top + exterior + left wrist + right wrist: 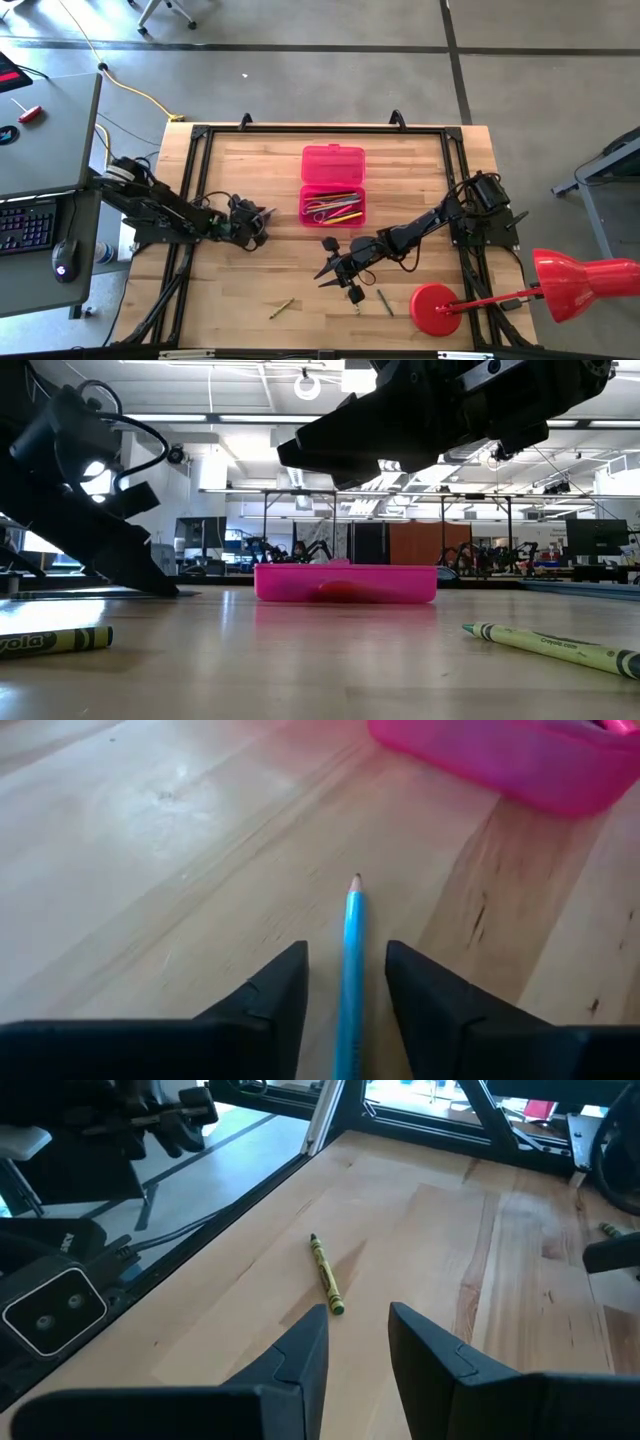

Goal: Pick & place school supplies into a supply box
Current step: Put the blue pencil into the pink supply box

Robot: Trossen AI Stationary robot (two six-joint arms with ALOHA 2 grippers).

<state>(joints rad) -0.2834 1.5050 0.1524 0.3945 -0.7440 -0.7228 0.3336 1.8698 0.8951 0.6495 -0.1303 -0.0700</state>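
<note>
The pink supply box [333, 186] lies open at mid-table, its tray [333, 206] holding several pens and pencils; it also shows in the low view [345, 582]. My left gripper [262, 220] is left of the box and open. Its fingers stand on either side of a blue pencil [352, 950], whose tip points at the box [520, 760]. My right gripper [326, 272] hovers open nearer the near edge and holds nothing [358, 1325]. Ahead of it a yellow-green crayon [326, 1275] lies flat on the table [281, 308]. A second crayon [384, 300] lies to its right.
A red lamp with a round base [436, 308] stands at the near right corner, its shade [585, 285] beyond the table edge. A black frame [200, 135] runs around the tabletop. Bare wood lies between the box and the crayons. A desk with a keyboard [25, 225] stands to the left.
</note>
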